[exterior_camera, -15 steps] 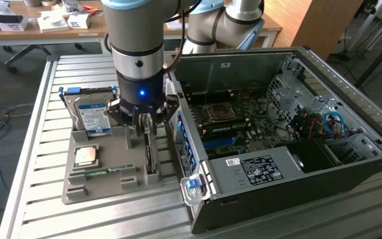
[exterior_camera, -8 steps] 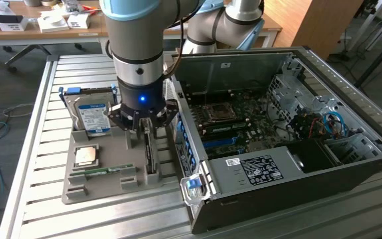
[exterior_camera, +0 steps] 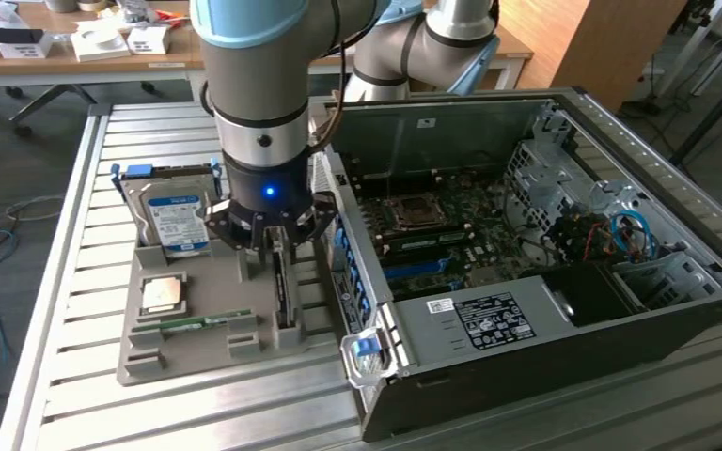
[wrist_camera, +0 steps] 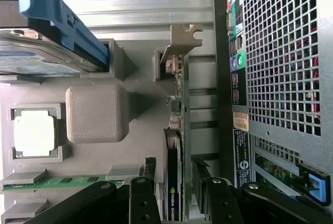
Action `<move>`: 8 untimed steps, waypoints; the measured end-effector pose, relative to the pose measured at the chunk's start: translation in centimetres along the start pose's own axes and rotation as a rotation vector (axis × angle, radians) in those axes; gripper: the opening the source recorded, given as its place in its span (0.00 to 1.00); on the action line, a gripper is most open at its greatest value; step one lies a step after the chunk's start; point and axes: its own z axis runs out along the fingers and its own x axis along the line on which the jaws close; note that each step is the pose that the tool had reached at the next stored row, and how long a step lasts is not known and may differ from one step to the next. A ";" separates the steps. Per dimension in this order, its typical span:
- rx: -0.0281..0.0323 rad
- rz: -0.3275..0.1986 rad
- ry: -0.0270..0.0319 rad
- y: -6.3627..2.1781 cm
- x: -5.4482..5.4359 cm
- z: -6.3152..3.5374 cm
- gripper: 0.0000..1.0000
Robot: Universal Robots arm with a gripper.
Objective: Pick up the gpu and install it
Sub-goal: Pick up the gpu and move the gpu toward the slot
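- Grey holder tray (exterior_camera: 146, 362) rests on the slatted metal surface (exterior_camera: 67, 244), beside the open computer case (exterior_camera: 562, 376).
- The gpu (exterior_camera: 283, 299) stands on edge in the tray slot nearest the case.
- The claw (exterior_camera: 274, 261) is apart, with one of its fingers (wrist_camera: 147, 182) on each side of the gpu.
- Finger contact with the card cannot be determined.
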 end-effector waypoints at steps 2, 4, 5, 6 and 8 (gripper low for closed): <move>0.0001 0.000 0.0002 -0.02 0.0 0.27 0.42; 0.0001 0.000 0.0001 -0.03 0.0 0.54 0.42; 0.0001 0.000 0.0001 -0.04 0.0 0.68 0.42; 0.0001 0.000 0.0002 -0.05 0.0 0.81 0.42; 0.0001 0.000 0.0001 -0.06 0.0 1.09 0.42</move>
